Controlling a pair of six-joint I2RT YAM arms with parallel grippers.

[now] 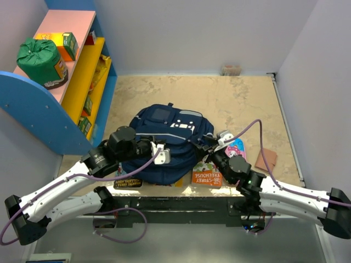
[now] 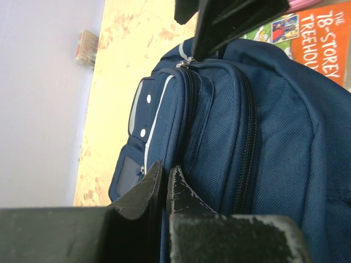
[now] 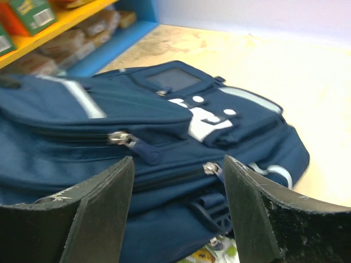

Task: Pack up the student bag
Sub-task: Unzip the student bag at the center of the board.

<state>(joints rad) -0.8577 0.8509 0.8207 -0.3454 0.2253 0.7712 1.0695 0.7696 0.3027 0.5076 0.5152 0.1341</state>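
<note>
The student bag, a navy backpack with white patches and a grey stripe, lies flat in the middle of the table. My left gripper rests on its near left side. In the left wrist view the left gripper is shut, pinching a fold of the bag's fabric. My right gripper is at the bag's right edge. In the right wrist view it is open and empty, its jaws wide apart in front of the bag, with a zipper pull just ahead of them.
An orange "78-Storey Treehouse" book lies at the bag's near right, a pink book and a brown card further right. Another book pokes out at the near left. A blue-and-yellow shelf with a green sack stands left.
</note>
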